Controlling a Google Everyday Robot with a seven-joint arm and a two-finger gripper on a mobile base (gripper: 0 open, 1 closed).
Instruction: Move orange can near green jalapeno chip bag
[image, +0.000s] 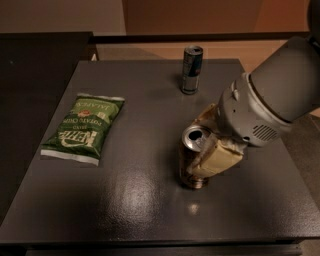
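The orange can (191, 161) stands upright right of the table's middle, silver top with tab hole facing up. My gripper (206, 145) is shut on the can, with one tan finger (216, 159) across its right side and the other behind it. The grey arm reaches in from the right. The green jalapeno chip bag (84, 128) lies flat on the left of the table, about a bag's length from the can. I cannot tell whether the can's base touches the table.
A taller, slimmer silver-and-blue can (191, 69) stands near the far edge of the dark grey table (130, 210), behind the gripper. A dark surface adjoins the table on the left. The floor shows beyond the right edge.
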